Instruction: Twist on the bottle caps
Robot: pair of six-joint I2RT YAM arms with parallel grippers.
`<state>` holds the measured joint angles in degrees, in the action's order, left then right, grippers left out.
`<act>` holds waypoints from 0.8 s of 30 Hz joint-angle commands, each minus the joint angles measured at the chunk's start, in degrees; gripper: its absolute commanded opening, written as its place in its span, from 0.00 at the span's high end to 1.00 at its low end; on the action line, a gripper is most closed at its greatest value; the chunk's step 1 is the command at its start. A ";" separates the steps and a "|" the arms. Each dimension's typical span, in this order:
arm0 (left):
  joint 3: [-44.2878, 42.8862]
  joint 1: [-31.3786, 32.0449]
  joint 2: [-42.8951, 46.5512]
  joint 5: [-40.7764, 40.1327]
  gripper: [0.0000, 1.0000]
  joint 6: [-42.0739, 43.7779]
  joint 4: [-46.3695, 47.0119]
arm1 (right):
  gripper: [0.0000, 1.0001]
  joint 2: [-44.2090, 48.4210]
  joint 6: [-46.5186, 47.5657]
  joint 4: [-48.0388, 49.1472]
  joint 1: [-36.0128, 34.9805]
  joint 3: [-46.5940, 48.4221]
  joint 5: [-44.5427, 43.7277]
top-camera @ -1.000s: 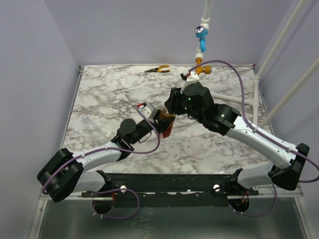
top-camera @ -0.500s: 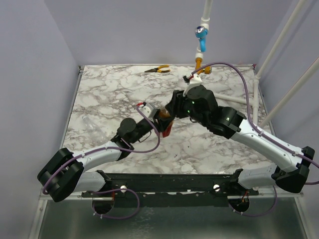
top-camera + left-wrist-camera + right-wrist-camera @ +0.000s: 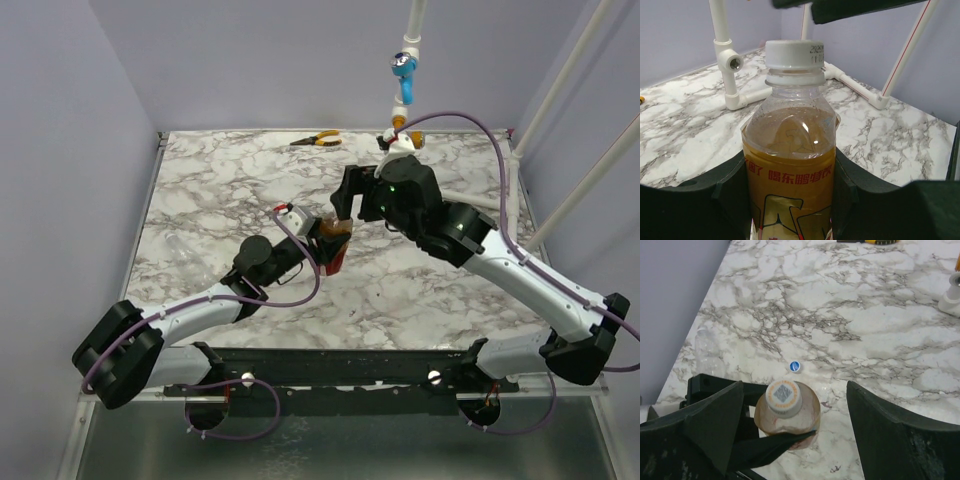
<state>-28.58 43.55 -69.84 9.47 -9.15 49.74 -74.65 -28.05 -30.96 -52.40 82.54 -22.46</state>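
The bottle [image 3: 790,165] is being held upright in the left tool [image 3: 325,252], below the right tool [image 3: 800,425]. A loose cap [image 3: 795,366] is being borne by the counter [image 3: 865,315] beside it.

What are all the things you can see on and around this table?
bottle: one, clear with amber drink, upright in the left fingers
white cap: one, white, on the bottle's neck
blue cap: one, blue, loose on the table beyond the bottle
pliers: one, yellow handles, table's far edge
valve handle: one, light blue, on the pipe above the far edge
pipes: several, white, back and right
see-through thing: one, clear, table's left side, too faint to name
table: one, grey-white marble
left fingers: two, black, shut on the bottle
right fingers: two, black, open, either side of the white cap
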 commanded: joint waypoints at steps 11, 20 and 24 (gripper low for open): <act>-1.48 -0.26 1.75 1.51 0.77 -0.10 -0.34 | 0.21 -8.82 1.08 6.70 1.25 4.75 7.03; -0.86 -0.31 0.86 1.49 0.77 -0.30 0.48 | 0.25 -8.41 -1.11 6.31 1.21 4.20 8.95; -0.85 -0.30 0.43 1.60 0.77 -0.33 0.50 | 0.25 -7.94 -1.37 5.85 1.22 3.89 8.93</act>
<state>-28.60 43.55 -69.21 9.69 -9.19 49.50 -83.40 -28.47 -25.43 -51.31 85.25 -14.83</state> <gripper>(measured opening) 0.511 0.751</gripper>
